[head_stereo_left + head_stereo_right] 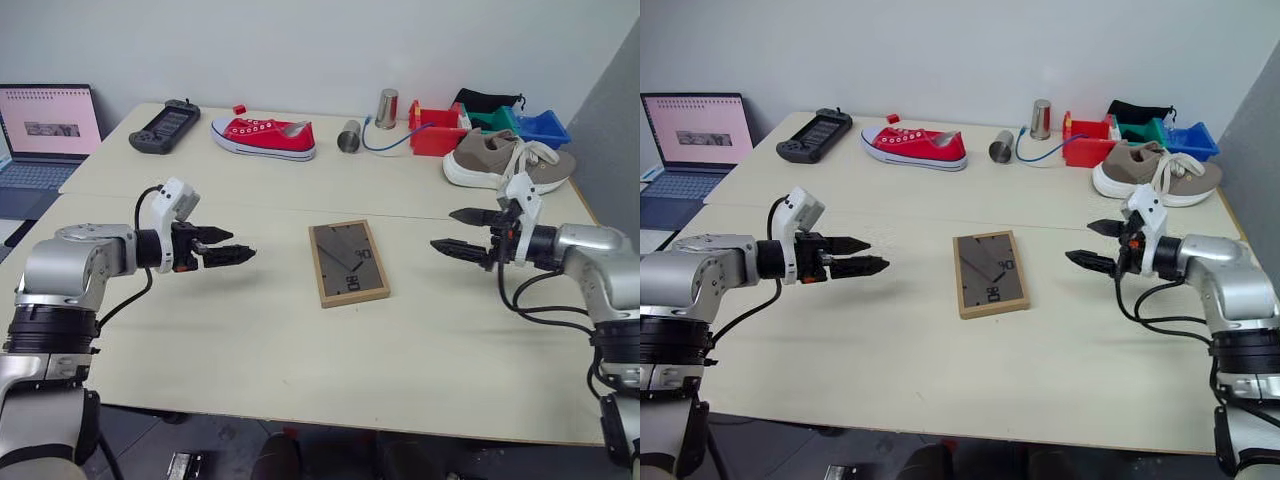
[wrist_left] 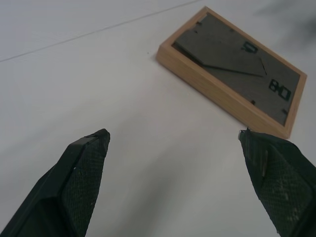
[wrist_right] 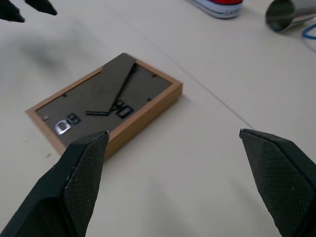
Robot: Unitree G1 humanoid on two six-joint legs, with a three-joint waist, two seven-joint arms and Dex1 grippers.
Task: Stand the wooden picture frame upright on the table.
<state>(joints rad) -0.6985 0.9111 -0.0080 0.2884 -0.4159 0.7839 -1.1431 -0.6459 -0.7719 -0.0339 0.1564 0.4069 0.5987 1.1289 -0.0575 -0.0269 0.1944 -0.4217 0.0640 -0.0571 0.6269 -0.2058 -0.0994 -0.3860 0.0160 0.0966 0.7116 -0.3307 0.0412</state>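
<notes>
Lying face down at the middle of the table (image 1: 250, 370), the wooden picture frame (image 1: 349, 263) shows its dark grey back panel, the stand folded flat. From the frame, the left gripper (image 1: 232, 247) hovers at nine o'clock and the right gripper (image 1: 458, 232) at three o'clock, each well apart from it, fingers spread wide and holding nothing. Toward one o'clock, at the far edge, sit a red bin (image 1: 436, 132), a green bin (image 1: 494, 119) and a blue bin (image 1: 542, 127); I cannot tell what is in them. A grey shoe (image 1: 505, 158) lies just before them. A metal cup (image 1: 349, 136) lies tipped at twelve o'clock, beside a red sneaker (image 1: 264, 137).
</notes>
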